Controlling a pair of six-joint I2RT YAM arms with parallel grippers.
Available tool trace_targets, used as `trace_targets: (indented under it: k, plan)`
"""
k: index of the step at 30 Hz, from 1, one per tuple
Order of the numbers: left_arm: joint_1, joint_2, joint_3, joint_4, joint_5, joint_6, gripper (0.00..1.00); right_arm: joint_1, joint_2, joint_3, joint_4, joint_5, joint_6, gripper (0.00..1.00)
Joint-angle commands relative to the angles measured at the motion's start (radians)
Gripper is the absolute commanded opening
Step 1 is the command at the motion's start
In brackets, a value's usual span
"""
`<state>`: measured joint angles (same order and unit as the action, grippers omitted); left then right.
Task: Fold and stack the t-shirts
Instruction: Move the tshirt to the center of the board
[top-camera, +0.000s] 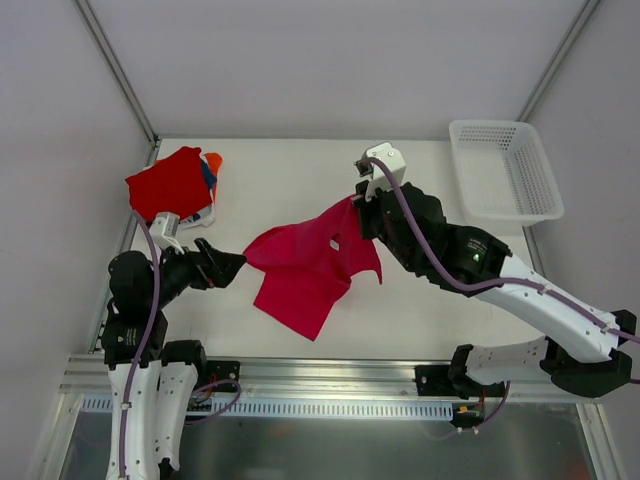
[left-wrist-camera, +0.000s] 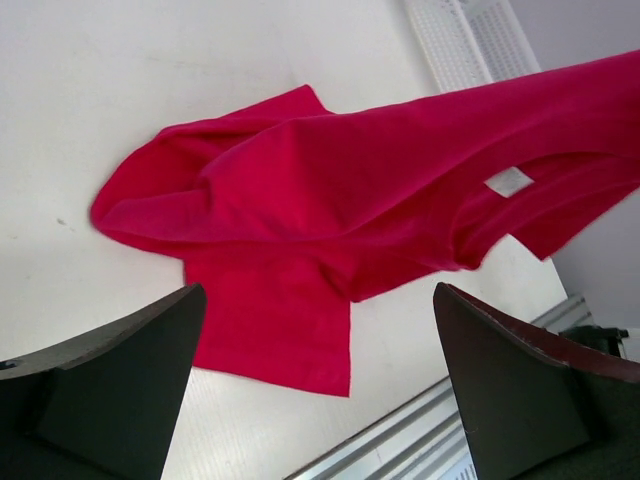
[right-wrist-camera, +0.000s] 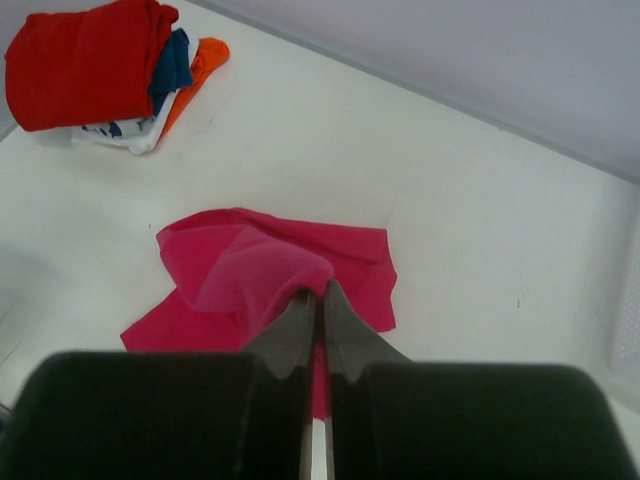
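A magenta-pink t-shirt (top-camera: 305, 265) hangs partly lifted in the middle of the table, its lower part resting on the surface. My right gripper (top-camera: 357, 205) is shut on its upper edge, the cloth (right-wrist-camera: 250, 270) pinched between the fingertips (right-wrist-camera: 300, 310). Just left of the shirt's left corner my left gripper (top-camera: 232, 264) stands wide open, with nothing between its fingers (left-wrist-camera: 120, 370); the shirt (left-wrist-camera: 330, 210) lies ahead of it. A stack of folded t-shirts (top-camera: 175, 185), plain red on top over blue, orange and white, sits at the back left (right-wrist-camera: 95, 60).
A white mesh basket (top-camera: 505, 170) stands at the back right corner. The table's near edge is a metal rail (top-camera: 320, 375). Grey walls close the table at the back and sides.
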<state>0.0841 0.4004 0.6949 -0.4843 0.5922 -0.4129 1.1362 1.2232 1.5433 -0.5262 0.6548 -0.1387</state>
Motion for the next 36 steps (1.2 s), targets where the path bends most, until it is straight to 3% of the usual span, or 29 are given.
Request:
trace_targets:
  k: [1, 4, 8, 9, 10, 12, 14, 15, 16, 18, 21, 24, 28, 33, 36]
  plan:
    - [-0.007, -0.020, 0.054, 0.061, 0.134, -0.029, 0.99, 0.014, -0.062, -0.022, 0.029, -0.040, 0.053, 0.00]
    - [-0.018, -0.006, 0.010, 0.105, 0.240, -0.079, 0.99, 0.020, -0.054, -0.014, 0.035, -0.067, 0.044, 0.00]
    - [-0.127, -0.084, -0.086, 0.356, 0.342, -0.191, 0.99, 0.022, 0.071, 0.139, 0.048, -0.118, -0.051, 0.00]
    - [-0.148, -0.095, -0.092, 0.380, 0.345, -0.204, 0.99, 0.019, 0.173, 0.206, -0.006, -0.130, -0.071, 0.00]
    - [-0.164, -0.106, -0.087, 0.392, 0.347, -0.210, 0.99, 0.020, 0.237, 0.397, -0.052, -0.156, -0.070, 0.01]
    - [-0.185, -0.110, -0.072, 0.389, 0.353, -0.196, 0.99, 0.048, 0.375, 0.620, -0.215, -0.291, -0.064, 0.00]
    - [-0.185, -0.127, -0.029, 0.339, 0.321, -0.140, 0.99, 0.097, 0.545, 0.879, -0.289, -0.349, -0.087, 0.00]
    - [-0.185, -0.144, 0.009, 0.258, 0.261, -0.079, 0.99, 0.158, 0.594, 0.909, -0.305, -0.334, -0.131, 0.00]
    - [-0.185, -0.155, 0.030, 0.216, 0.230, -0.038, 0.99, 0.192, 0.595, 0.900, -0.288, -0.324, -0.160, 0.00]
    - [-0.185, -0.175, 0.092, 0.103, 0.140, 0.058, 0.99, 0.287, 0.564, 0.703, -0.157, -0.275, -0.215, 0.00]
    - [-0.184, -0.204, 0.118, 0.073, 0.133, 0.088, 0.99, 0.341, 0.503, 0.430, 0.025, -0.184, -0.245, 0.00]
    - [-0.184, -0.181, 0.076, 0.090, 0.211, 0.053, 0.99, 0.327, 0.547, 0.390, 0.052, -0.214, -0.130, 0.00]
    - [-0.185, -0.196, -0.037, 0.108, 0.232, 0.051, 0.99, 0.347, 0.628, 0.408, 0.063, -0.202, -0.174, 0.00]
    - [-0.184, -0.259, 0.079, 0.110, 0.147, 0.091, 0.99, 0.347, 0.673, 0.342, 0.092, -0.159, -0.139, 0.00]
    - [-0.184, -0.258, 0.156, 0.092, 0.083, 0.129, 0.99, 0.346, 0.621, 0.180, 0.156, -0.116, -0.093, 0.00]
